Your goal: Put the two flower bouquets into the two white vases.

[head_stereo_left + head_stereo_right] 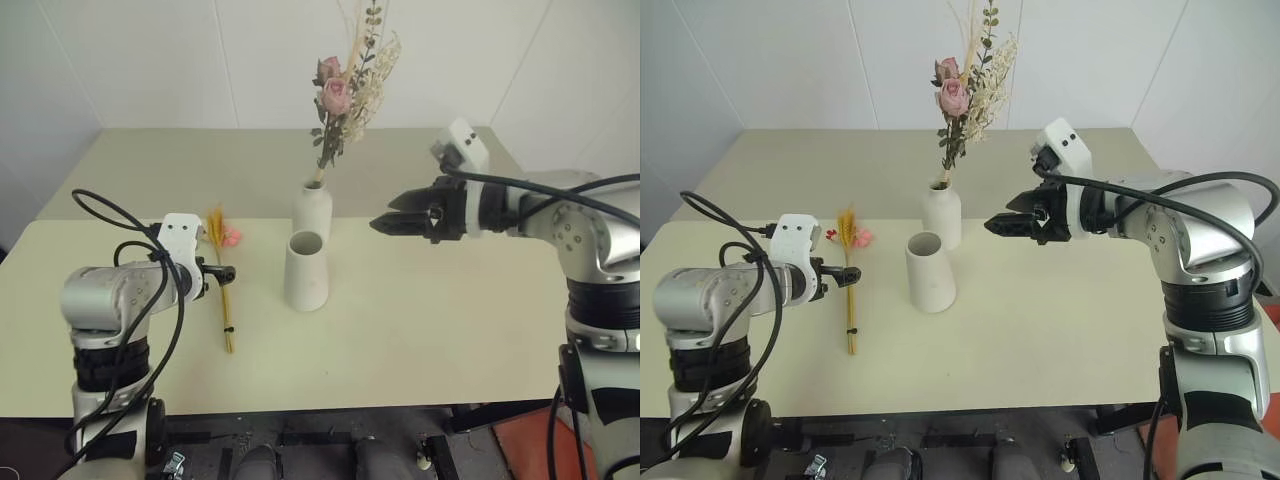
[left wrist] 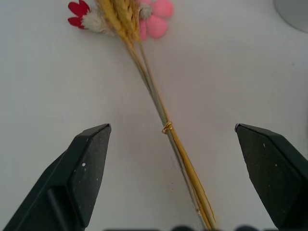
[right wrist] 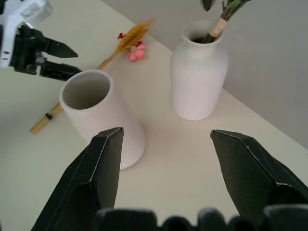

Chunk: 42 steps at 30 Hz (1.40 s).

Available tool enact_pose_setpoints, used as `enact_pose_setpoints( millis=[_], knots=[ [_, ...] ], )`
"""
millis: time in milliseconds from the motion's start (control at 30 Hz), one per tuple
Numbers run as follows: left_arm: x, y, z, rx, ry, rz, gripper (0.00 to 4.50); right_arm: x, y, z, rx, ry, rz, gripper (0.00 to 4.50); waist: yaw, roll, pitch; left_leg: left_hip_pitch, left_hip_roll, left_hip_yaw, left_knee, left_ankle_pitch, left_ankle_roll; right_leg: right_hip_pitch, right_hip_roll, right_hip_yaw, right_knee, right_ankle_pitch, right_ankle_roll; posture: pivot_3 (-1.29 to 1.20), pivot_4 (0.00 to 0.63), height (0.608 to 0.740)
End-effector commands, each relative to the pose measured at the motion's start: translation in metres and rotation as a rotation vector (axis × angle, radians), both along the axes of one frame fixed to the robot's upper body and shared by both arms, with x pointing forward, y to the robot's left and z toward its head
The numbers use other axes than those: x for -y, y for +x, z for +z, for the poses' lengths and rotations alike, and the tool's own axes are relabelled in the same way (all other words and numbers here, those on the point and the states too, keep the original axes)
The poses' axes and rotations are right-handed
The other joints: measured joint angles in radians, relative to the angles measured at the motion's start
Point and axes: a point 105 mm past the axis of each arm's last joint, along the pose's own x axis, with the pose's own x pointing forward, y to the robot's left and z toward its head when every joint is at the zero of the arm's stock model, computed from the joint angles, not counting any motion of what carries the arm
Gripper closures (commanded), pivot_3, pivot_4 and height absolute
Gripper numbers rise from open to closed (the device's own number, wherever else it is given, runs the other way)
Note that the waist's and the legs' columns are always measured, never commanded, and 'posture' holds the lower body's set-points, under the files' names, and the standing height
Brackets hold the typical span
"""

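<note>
On the table (image 1: 420, 330), wheat bouquet (image 1: 224, 290) lengthwise, flower heads away from robot.

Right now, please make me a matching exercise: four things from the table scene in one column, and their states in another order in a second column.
Things:
1. rose bouquet
2. wheat bouquet
3. cone vase
4. left hand

States:
A. empty, upright
B. open above a stem
C. standing in the bottle vase
D. lying flat on the table

Pairs: 1-C, 2-D, 3-A, 4-B
</note>
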Motion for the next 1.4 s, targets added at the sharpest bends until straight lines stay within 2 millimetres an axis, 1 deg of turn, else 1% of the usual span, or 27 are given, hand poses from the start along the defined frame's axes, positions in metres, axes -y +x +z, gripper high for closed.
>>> enact_pose_setpoints(
  millis=[33,167,300,400,500,700,800,867,900,933,1000,1067,1133,1167,1233,1300,1367,1400],
  knots=[
    [0.003,0.008,0.006,0.01,0.014,0.021,0.0,-0.003,-0.01,0.012,0.029,-0.001,0.036,0.99,0.0,0.0,0.0,0.0,0.0,0.0,0.0,0.0,0.0,0.0,0.0,0.0,0.0,0.0,0.0,0.0,0.15,0.74],
    [0.017,0.018,-0.001,-0.019,-0.012,-0.017,0.0,0.0,-0.007,0.013,0.02,0.005,-0.003,0.99,0.005,0.0,0.0,-0.003,-0.002,-0.001,0.0,0.0,0.0,-0.002,-0.002,0.0,0.0,0.0,0.001,0.0,0.15,0.74],
    [0.026,0.025,-0.001,-0.033,-0.049,-0.041,0.0,0.003,-0.006,0.013,0.018,0.01,-0.029,0.99,0.007,0.0,0.0,-0.003,-0.003,-0.001,0.0,0.0,0.0,-0.002,-0.003,0.0,0.0,0.0,0.001,0.0,0.15,0.74],
    [0.026,0.029,-0.004,-0.052,-0.062,-0.031,0.0,0.004,-0.006,0.013,0.023,0.007,-0.043,0.99,0.007,0.0,0.0,-0.003,-0.003,-0.001,0.0,0.0,0.0,-0.002,-0.003,0.0,0.0,0.0,0.001,0.0,0.15,0.74],
    [0.025,0.031,-0.002,-0.059,-0.097,-0.02,0.61,0.006,-0.006,0.013,0.021,0.015,-0.057,0.96,0.005,0.0,0.0,-0.003,-0.003,-0.001,0.0,0.0,0.0,-0.002,-0.003,0.0,0.0,0.0,0.001,0.0,0.15,0.74],
    [0.03,0.033,0.0,-0.069,-0.117,-0.03,2.55,0.01,-0.005,0.013,0.023,0.03,-0.089,0.96,0.008,0.0,0.0,-0.004,-0.003,-0.001,0.001,0.0,0.0,-0.002,-0.003,-0.001,0.0,0.0,0.001,0.0,0.15,0.74],
    [0.028,0.035,-0.002,-0.071,-0.108,-0.017,3.59,0.012,-0.005,0.013,0.027,0.03,-0.097,0.96,0.007,0.0,0.0,-0.004,-0.003,-0.001,0.001,0.0,0.0,-0.002,-0.003,0.0,0.001,0.0,0.001,0.0,0.15,0.74],
    [0.026,0.036,0.001,-0.058,-0.109,-0.003,4.27,0.013,-0.005,0.014,0.029,0.031,-0.105,0.96,0.007,0.0,0.0,-0.003,-0.003,-0.001,0.001,0.0,0.0,-0.002,-0.003,0.0,0.001,0.0,0.001,0.0,0.15,0.74],
    [0.023,0.038,0.004,-0.032,-0.096,0.015,4.48,0.015,-0.006,0.014,0.031,0.033,-0.108,0.96,0.008,0.0,0.0,-0.003,-0.003,-0.001,0.001,0.0,0.0,-0.002,-0.003,0.0,0.001,0.0,0.001,0.0,0.15,0.74],
    [0.02,0.041,0.011,0.013,-0.093,0.035,4.48,0.017,-0.007,0.015,0.033,0.036,-0.108,0.96,0.009,0.0,0.0,-0.004,-0.003,-0.001,0.001,0.0,0.0,-0.002,-0.003,-0.001,0.001,0.0,0.001,0.0,0.15,0.74],
    [0.015,0.044,0.032,0.122,-0.092,0.043,4.48,0.021,-0.011,0.016,0.046,0.047,-0.096,0.96,0.014,0.0,0.0,-0.004,-0.003,-0.001,0.001,0.0,0.0,-0.002,-0.003,-0.001,0.001,0.0,0.001,0.0,0.15,0.74],
    [0.014,0.046,0.061,0.284,-0.089,0.018,4.48,0.026,-0.018,0.018,0.059,0.072,-0.073,0.96,0.019,-0.001,0.0,-0.005,-0.003,-0.002,0.001,0.0,0.0,-0.002,-0.003,-0.001,0.001,0.0,0.001,0.0,0.15,0.74],
    [0.019,0.042,0.087,0.378,-0.166,-0.06,4.48,0.033,-0.025,0.02,0.065,0.098,-0.049,0.96,0.023,-0.001,0.0,-0.005,-0.003,-0.001,0.001,0.0,0.0,-0.002,-0.003,-0.001,0.002,0.001,0.002,0.0,0.15,0.74],
    [0.021,0.038,0.105,0.467,-0.208,-0.099,4.48,0.037,-0.029,0.022,0.099,0.116,-0.026,0.96,0.025,-0.001,0.0,-0.006,-0.003,-0.001,0.001,0.0,0.0,-0.002,-0.003,-0.001,0.002,0.001,0.002,0.0,0.15,0.74],
    [0.023,0.03,0.136,0.607,-0.249,-0.169,4.48,0.046,-0.038,0.024,0.176,0.138,0.012,0.96,0.028,-0.001,0.0,-0.006,-0.003,-0.001,0.001,0.0,0.0,-0.002,-0.003,-0.001,0.0,0.001,0.002,0.0,0.15,0.74],
    [0.024,0.019,0.168,0.744,-0.371,-0.265,4.48,0.057,-0.046,0.022,0.21,0.116,0.027,0.96,0.03,-0.001,0.0,-0.005,-0.003,-0.001,0.001,0.0,0.0,-0.001,-0.004,-0.001,-0.002,0.001,0.002,0.0,0.15,0.74],
    [0.027,0.006,0.192,0.856,-0.499,-0.383,4.48,0.066,-0.052,0.023,0.284,0.111,0.042,0.96,0.029,-0.001,0.0,-0.005,-0.003,-0.001,0.002,0.0,0.0,-0.001,-0.004,-0.001,-0.002,0.0,0.003,0.0,0.15,0.74],
    [0.028,0.0,0.2,0.904,-0.548,-0.443,4.48,0.07,-0.054,0.023,0.31,0.101,0.043,0.96,0.028,-0.001,0.0,-0.005,-0.003,-0.001,0.002,0.0,0.0,-0.001,-0.004,-0.001,-0.002,0.0,0.003,0.0,0.15,0.74]
  ],
)
